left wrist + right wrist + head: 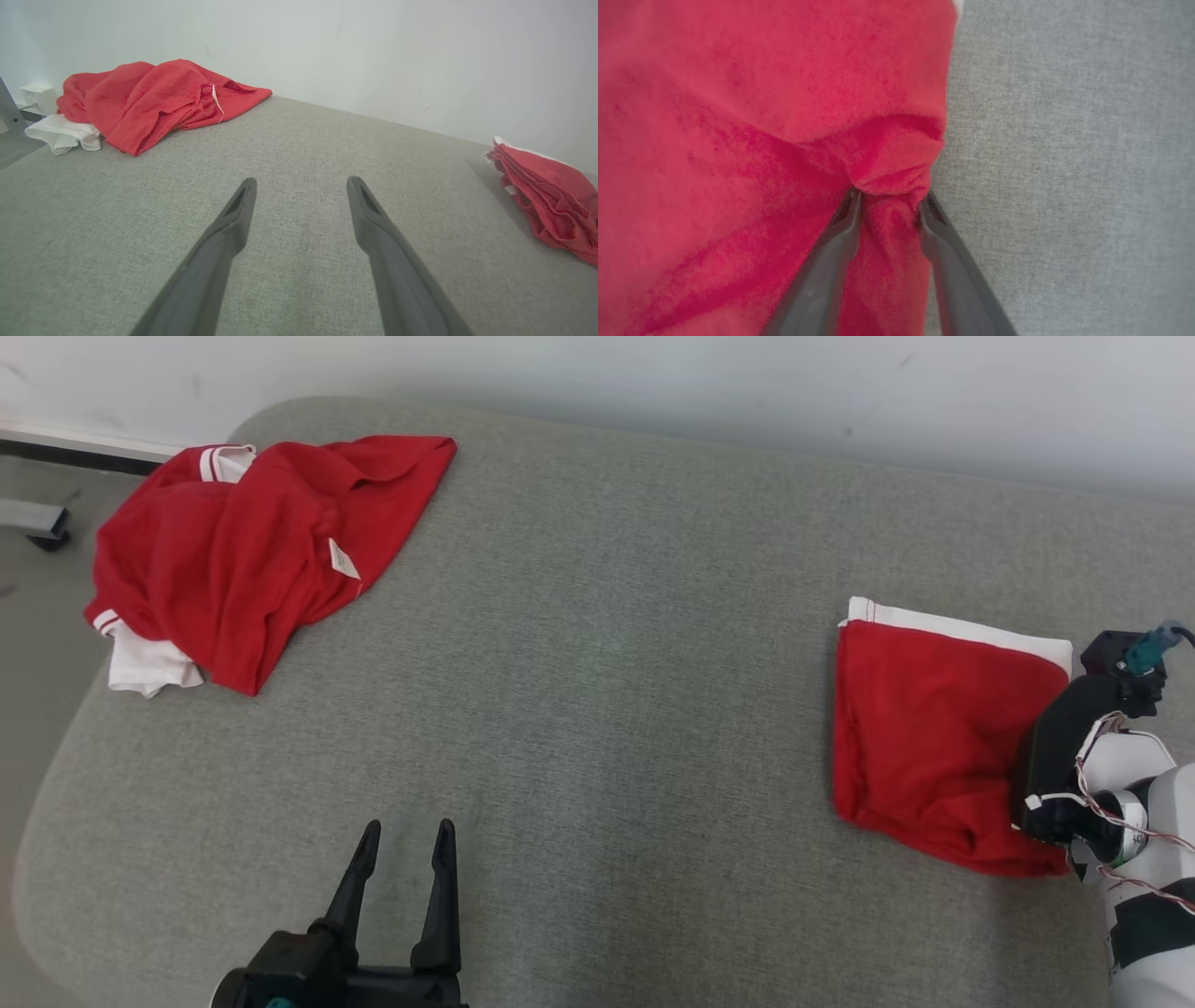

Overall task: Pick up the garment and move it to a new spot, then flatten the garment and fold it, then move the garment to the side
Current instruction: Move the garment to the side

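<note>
Grey cushion (597,728) holds a soft, floppy folded red garment (924,728) at 3 o'clock. Right tool (889,196) pinches its edge; left tool (408,828) gapes wide.

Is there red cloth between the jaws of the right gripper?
Yes, a bunched fold of the folded red fabric garment sits between the jaws of the right gripper, touching both.

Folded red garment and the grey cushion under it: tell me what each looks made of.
Folded red garment: soft matte knit, probably cotton or polyester jersey; it bunches limply between the fingers of the right gripper. Grey cushion: matte woven upholstery cloth, with a fine heathered weave showing.
</note>
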You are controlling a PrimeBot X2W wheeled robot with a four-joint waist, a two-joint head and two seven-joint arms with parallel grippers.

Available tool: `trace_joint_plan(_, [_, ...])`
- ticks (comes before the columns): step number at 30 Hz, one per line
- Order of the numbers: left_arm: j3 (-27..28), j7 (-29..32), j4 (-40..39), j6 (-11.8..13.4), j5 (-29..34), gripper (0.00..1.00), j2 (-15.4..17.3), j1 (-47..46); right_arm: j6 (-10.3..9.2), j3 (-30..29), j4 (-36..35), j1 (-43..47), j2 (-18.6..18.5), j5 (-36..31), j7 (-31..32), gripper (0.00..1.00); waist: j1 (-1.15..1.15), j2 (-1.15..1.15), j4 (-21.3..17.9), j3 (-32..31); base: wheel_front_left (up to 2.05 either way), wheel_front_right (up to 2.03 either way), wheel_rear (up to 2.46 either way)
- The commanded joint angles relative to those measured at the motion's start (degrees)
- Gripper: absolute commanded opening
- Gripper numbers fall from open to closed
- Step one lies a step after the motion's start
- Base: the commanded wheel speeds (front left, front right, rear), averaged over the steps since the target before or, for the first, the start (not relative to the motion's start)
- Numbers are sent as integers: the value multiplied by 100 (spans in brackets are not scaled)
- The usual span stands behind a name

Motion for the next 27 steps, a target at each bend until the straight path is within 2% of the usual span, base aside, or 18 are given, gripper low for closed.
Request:
trace_joint_plan(1, [-2,-17,-25,14,-8,100,0,-69,-14,87,93,322,-51,-16,110,0,0,0,-105,62,0,0,0])
trace_joint_plan(5, [-14,-17,-71,-7,20,100,-1,-163,-19,436,-207,317,-360,19,7,0,0,0,-314,173,0,0,0])
trace_joint_plan(10, [-8,-16,-226,-34,104,100,0,-327,-17,1158,-486,195,-866,187,-148,0,0,0,-714,394,0,0,0])
trace_joint_plan(18, [-74,-16,-586,-174,350,100,1,-729,-14,2108,-644,-212,-1654,472,-869,0,0,0,-1559,878,0,0,0])
trace_joint_plan(19, [-106,-17,-647,-221,458,100,4,-868,-14,2254,-599,-353,-1747,535,-1027,0,0,0,-1779,1009,0,0,0])
trace_joint_plan(25, [-288,-16,-860,-348,699,100,6,-1164,-14,2448,-316,-658,-1963,470,-1507,0,0,0,-2322,1348,0,0,0])
trace_joint_plan(27, [-342,-17,-953,-398,780,100,9,-1255,-14,2402,-147,-816,-1994,412,-1841,0,0,0,-2546,1497,0,0,0])
